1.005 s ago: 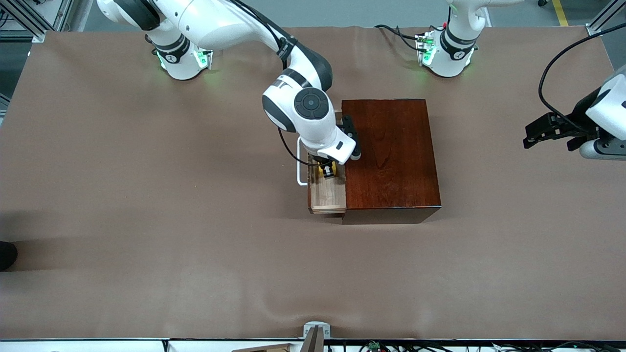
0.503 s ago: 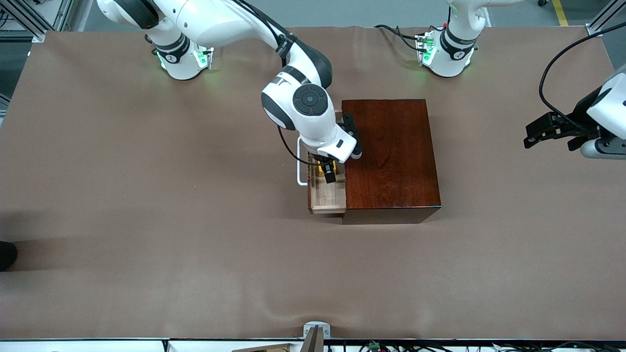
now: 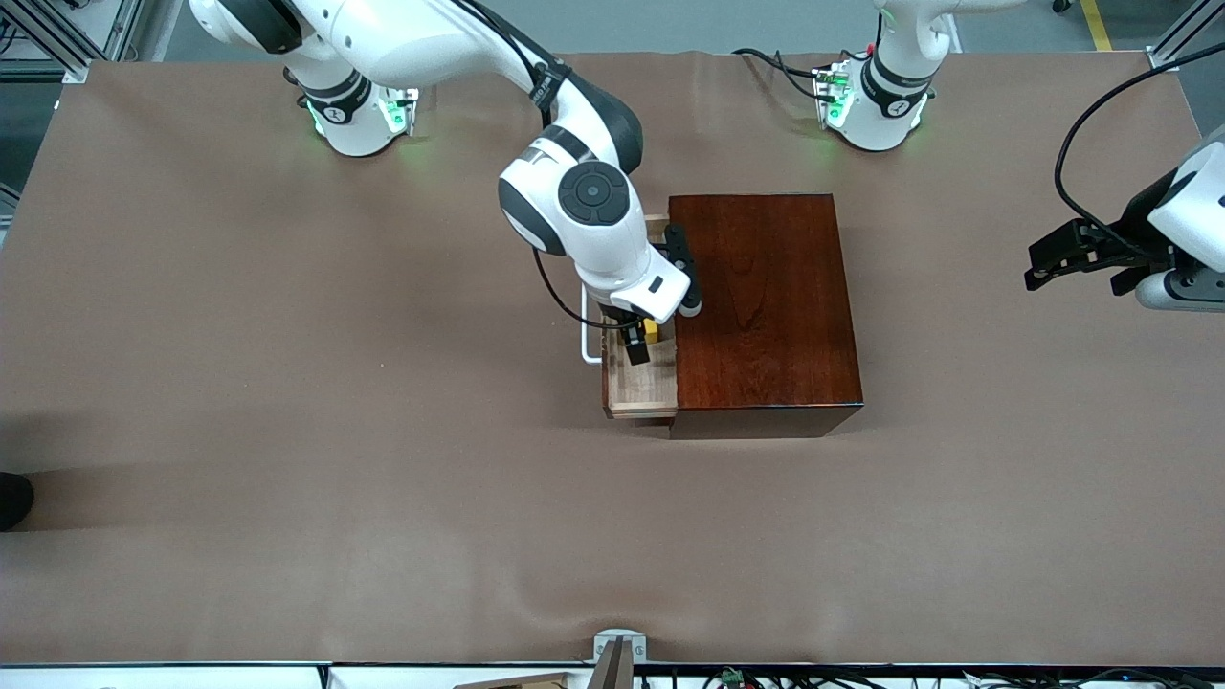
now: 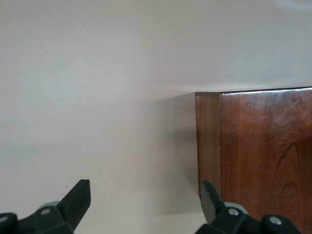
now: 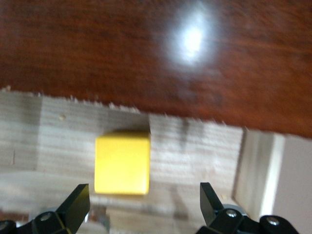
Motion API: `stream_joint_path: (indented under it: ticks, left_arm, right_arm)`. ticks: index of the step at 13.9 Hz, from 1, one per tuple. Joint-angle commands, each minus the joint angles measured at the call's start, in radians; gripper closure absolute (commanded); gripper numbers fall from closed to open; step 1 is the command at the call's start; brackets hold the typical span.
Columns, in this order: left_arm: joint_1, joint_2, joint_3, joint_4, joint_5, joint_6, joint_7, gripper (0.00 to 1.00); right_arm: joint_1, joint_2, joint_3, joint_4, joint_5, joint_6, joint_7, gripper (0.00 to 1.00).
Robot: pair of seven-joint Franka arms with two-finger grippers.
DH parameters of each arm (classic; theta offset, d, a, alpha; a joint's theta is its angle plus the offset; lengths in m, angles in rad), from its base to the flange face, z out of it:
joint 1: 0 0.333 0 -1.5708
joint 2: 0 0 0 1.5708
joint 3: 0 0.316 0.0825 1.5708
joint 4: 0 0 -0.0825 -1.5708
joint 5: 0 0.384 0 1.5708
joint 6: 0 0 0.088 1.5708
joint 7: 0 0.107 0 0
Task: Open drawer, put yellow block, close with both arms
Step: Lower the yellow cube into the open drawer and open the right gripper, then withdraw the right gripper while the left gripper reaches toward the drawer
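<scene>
The drawer stands pulled out of the dark reddish-brown box, its white handle toward the right arm's end of the table. The yellow block lies on the drawer floor, close to the box's front. My right gripper hangs just over the drawer, open, and the yellow block sits free below and between its fingertips, touching neither. My left gripper waits open above the table at the left arm's end, facing the box's side; the left gripper holds nothing.
Brown cloth covers the table. The box's glossy top lies right beside my right gripper. A cable loops above the left arm. A metal fitting sits at the table edge nearest the front camera.
My right gripper has opened and let go of the yellow block, which now rests in the drawer. The right wrist has drawn back slightly toward its base. The left arm has not moved.
</scene>
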Motion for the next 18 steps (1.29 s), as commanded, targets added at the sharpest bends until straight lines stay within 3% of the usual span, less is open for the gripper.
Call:
stream_joint_path:
  ticks: [1,4,9,11,15,18]
  left_arm:
    - [0.003,-0.017,0.000,0.000,-0.004,-0.004,0.015,0.00]
    - [0.001,-0.017,-0.001,0.000,-0.006,-0.005,0.000,0.00]
    - [-0.011,-0.015,-0.012,0.012,-0.011,-0.004,0.024,0.00]
    - [-0.014,-0.005,-0.055,0.014,-0.014,-0.001,0.023,0.00]
    - [-0.028,0.066,-0.207,0.055,-0.004,0.005,0.011,0.00]
    - [-0.104,0.144,-0.254,0.104,-0.006,0.017,0.005,0.00]
  right_arm:
    - [-0.070,-0.054,0.019,-0.013,-0.005,-0.054,0.011,0.00]
    - [-0.130,-0.093,0.017,-0.012,-0.003,-0.082,0.039,0.00]
    - [-0.296,-0.148,0.010,-0.016,-0.006,-0.188,0.244,0.00]
    - [-0.380,-0.162,0.008,-0.016,-0.008,-0.223,0.310,0.00]
    - [-0.546,-0.177,0.008,-0.019,-0.009,-0.277,0.404,0.00]
    - [-0.658,-0.246,0.007,-0.022,-0.011,-0.361,0.456,0.00]
